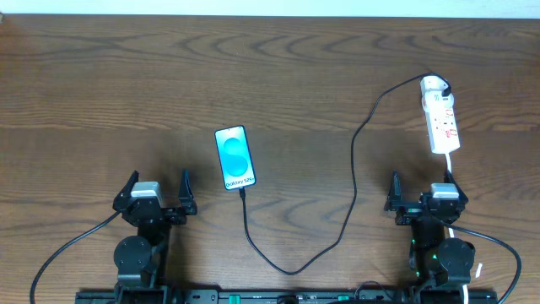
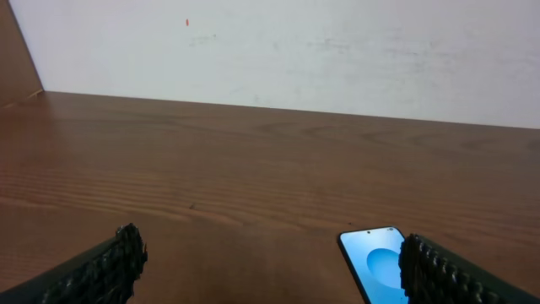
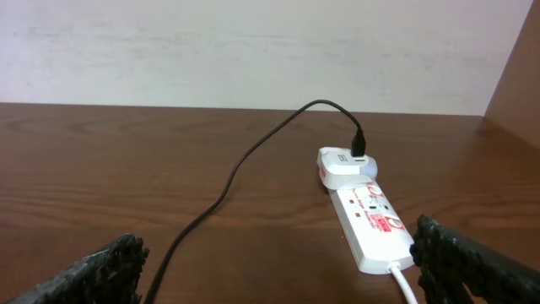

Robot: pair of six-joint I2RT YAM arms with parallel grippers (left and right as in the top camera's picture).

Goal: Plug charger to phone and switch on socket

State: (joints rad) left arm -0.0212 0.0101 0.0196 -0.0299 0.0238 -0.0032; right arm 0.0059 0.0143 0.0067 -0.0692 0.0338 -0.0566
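Note:
The phone (image 1: 234,157) lies flat on the table, its blue screen lit, left of centre; its top end also shows in the left wrist view (image 2: 378,257). The thin black charger cable (image 1: 352,181) runs from the phone's near end, loops toward the front, then rises to a white adapter in the far end of the socket (image 1: 440,115). In the right wrist view the cable (image 3: 245,160) meets that adapter on the socket (image 3: 364,218). My left gripper (image 1: 157,196) is open and empty, left of the phone. My right gripper (image 1: 425,196) is open and empty, just in front of the socket.
The socket's thick white cord (image 1: 448,167) runs toward the front past my right gripper. The wooden table (image 1: 101,93) ends at a pale wall (image 2: 295,51) at the back.

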